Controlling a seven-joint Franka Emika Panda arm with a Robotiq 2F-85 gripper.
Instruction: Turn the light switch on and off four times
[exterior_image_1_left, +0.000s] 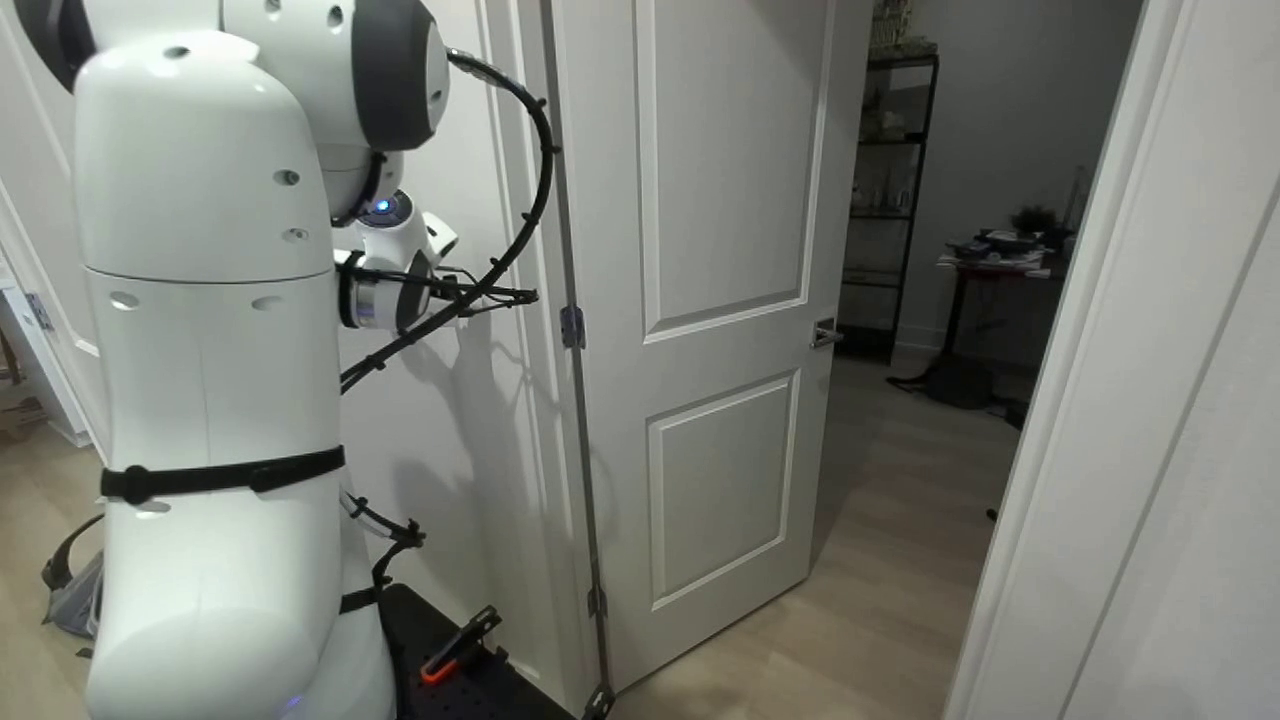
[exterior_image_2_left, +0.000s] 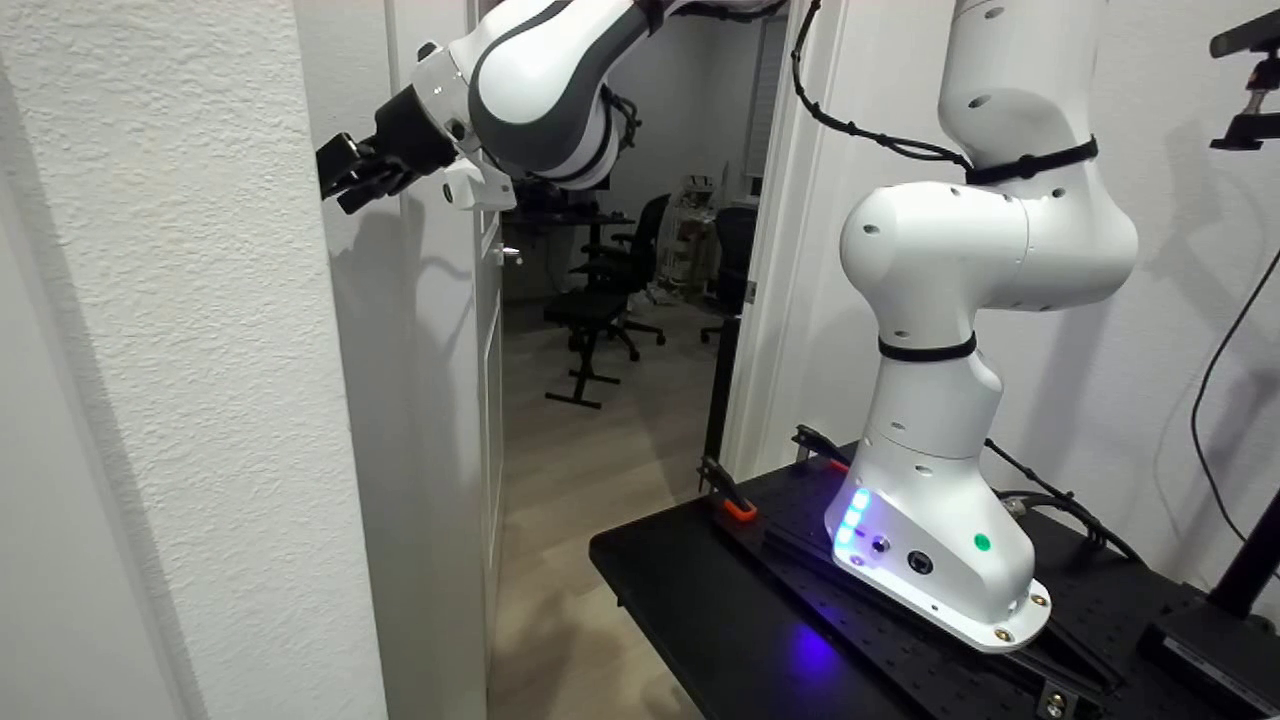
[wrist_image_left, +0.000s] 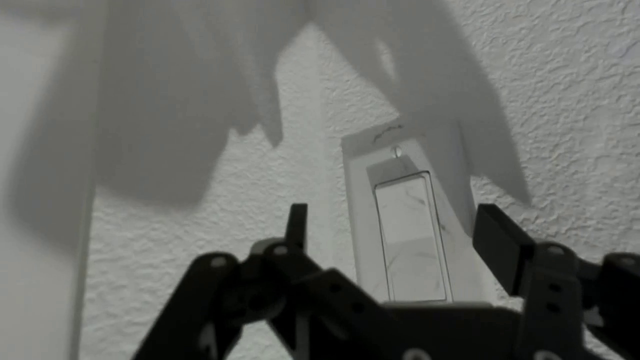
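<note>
In the wrist view, the hand (wrist_image_left: 392, 235) is spread wide, its two dark fingers (wrist_image_left: 500, 250) standing to either side of the light switch (wrist_image_left: 412, 235). The switch is a pale rocker set in a plate (wrist_image_left: 462, 270) that looks slanted against the rough white wall (wrist_image_left: 570, 90). One finger overlaps the plate's right edge as seen here, though contact cannot be told. The hand's black body hides the plate's lower end. Broad shadows (wrist_image_left: 155, 115) fall over the wall and the plate's upper right part. Whether the switch is on or off is unclear.

In an exterior view, the white arm (exterior_image_1_left: 215, 380) stands at the left, a black cable (exterior_image_1_left: 547, 150) looping beside it. A white door (exterior_image_1_left: 725, 370) with a lever handle (exterior_image_1_left: 826, 335) is ajar, and a dark shelf unit (exterior_image_1_left: 892, 141) shows beyond.

In an exterior view, the arm's base (exterior_image_2_left: 950, 520) rests on a black surface (exterior_image_2_left: 680, 580), near orange-tipped clamps (exterior_image_2_left: 738, 510). The hand is at the wall's edge; whether its tips touch it cannot be told. An office chair (exterior_image_2_left: 648, 245) stands beyond.
</note>
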